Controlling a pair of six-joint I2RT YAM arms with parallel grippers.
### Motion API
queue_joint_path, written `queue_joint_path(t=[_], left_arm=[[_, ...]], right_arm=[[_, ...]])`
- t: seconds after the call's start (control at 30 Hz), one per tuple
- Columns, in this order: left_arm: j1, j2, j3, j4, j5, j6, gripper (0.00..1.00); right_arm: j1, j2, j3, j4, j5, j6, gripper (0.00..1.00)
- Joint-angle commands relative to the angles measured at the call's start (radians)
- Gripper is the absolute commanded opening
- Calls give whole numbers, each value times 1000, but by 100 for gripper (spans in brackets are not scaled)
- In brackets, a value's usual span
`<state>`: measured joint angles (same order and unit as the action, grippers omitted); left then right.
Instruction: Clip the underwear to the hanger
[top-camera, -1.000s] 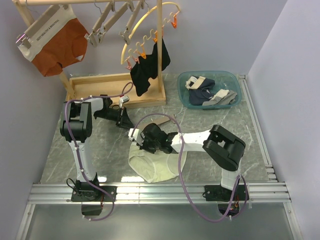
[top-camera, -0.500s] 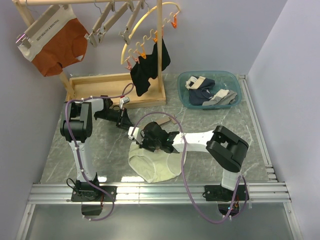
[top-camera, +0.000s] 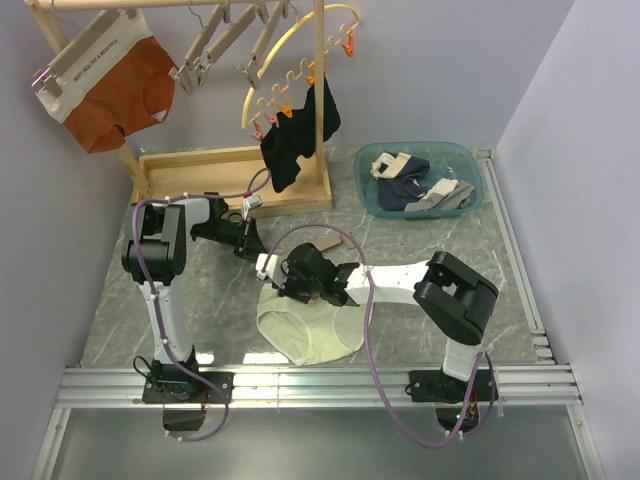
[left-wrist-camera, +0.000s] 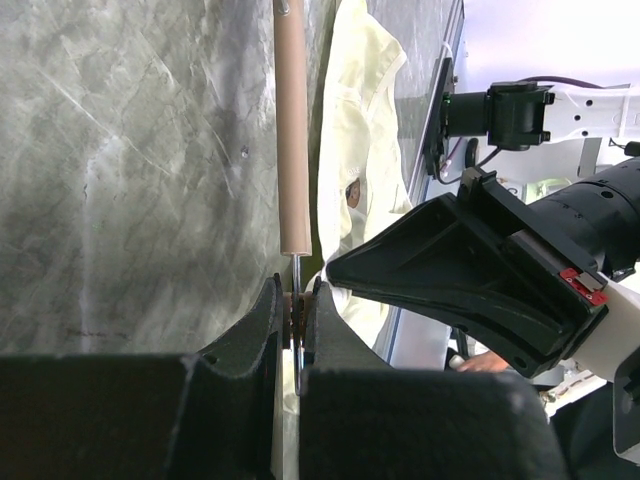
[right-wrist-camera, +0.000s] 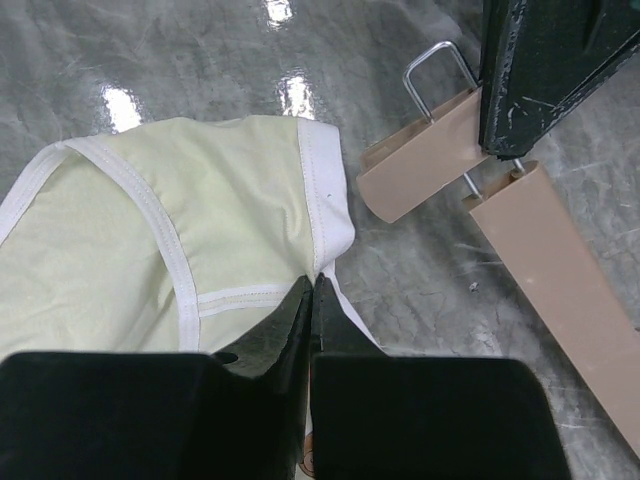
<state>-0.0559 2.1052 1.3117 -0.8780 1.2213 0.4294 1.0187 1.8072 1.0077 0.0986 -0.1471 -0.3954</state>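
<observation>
Bringing the underwear (right-wrist-camera: 200, 230) to the clip (right-wrist-camera: 425, 165) is what you're doing: it's lying toward the near edge of the table (top-camera: 420, 230), right gripper (right-wrist-camera: 312, 300) is pinching its corner, left gripper (left-wrist-camera: 298, 320) is clamping the hanger (left-wrist-camera: 292, 130) end. Next you're likely needing the clip squeezed open.

I see orange briefs (top-camera: 115, 95) hanging upper left, spare hangers (top-camera: 225, 45) right of them, black garment (top-camera: 298, 135) hanging from yellow hoop (top-camera: 285, 45) top centre, wooden tray (top-camera: 195, 157) below, teal basin (top-camera: 420, 147) of clothes (top-camera: 410, 180) upper right.
</observation>
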Motion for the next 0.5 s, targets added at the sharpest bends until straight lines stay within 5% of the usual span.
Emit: queue_joint_path(t=[0.0,0.47], left_arm=[[-12,6,-18,-7,-26,26,0],[-18,26,-8,-113,15,124,1]], right_arm=[[4,-48,15,44,-3,-11,0],[3,-32,19,46,24,-13,0]])
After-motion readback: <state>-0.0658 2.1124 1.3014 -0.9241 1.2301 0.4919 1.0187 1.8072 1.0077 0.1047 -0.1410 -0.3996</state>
